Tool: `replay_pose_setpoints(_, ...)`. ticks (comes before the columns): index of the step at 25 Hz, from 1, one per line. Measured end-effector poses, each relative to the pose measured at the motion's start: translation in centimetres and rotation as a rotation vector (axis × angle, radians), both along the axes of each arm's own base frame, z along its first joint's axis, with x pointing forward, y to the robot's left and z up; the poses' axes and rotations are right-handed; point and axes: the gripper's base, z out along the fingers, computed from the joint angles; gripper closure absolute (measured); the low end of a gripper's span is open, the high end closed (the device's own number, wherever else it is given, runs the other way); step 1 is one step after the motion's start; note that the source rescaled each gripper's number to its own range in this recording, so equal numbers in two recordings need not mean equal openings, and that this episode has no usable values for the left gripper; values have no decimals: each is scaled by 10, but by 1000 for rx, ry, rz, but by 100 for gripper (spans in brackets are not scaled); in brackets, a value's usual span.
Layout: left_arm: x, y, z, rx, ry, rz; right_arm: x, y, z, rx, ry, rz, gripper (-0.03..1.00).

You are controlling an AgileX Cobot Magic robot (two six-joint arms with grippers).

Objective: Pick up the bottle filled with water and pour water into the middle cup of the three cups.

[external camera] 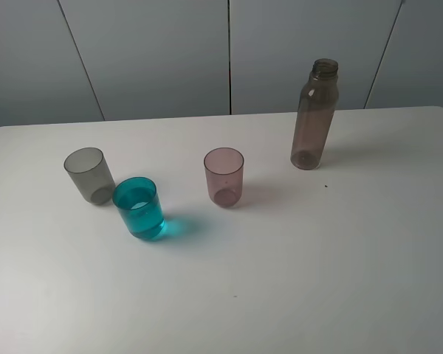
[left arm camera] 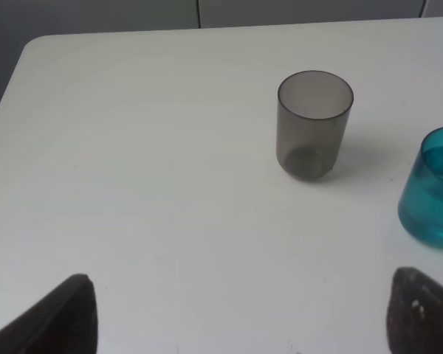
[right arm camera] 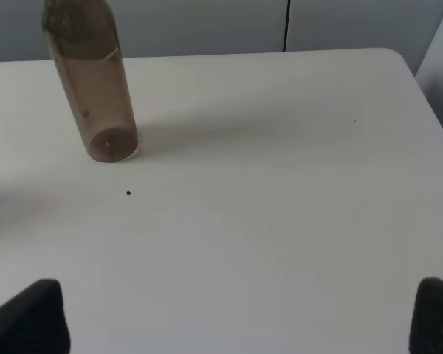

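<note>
You have the tall, slim, smoky brown-grey translucent plastic bottle (external camera: 313, 114) standing upright and uncapped on the white bench (external camera: 295, 265), well apart from the 3 cups, on the right arm's side. The teal-blue translucent tumbler (external camera: 139, 208) sits between the smoky grey tumbler (external camera: 89, 175) and the pale pink-mauve tumbler (external camera: 224, 176), slightly forward of both, and already holds clear water (external camera: 139, 206), so the pour looks done. Your left pincer (left arm camera: 240, 313) is spread wide and empty, near the grey tumbler. Your right pincer (right arm camera: 236, 317) is likewise spread and empty, well back from the bottle, which stands free.
</note>
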Motion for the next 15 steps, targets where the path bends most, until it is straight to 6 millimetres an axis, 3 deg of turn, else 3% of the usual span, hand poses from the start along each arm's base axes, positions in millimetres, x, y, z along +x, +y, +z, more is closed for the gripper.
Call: replay_pose_setpoints(15,0,0,0,0,0,0,0,2,0,5,0,24,-3)
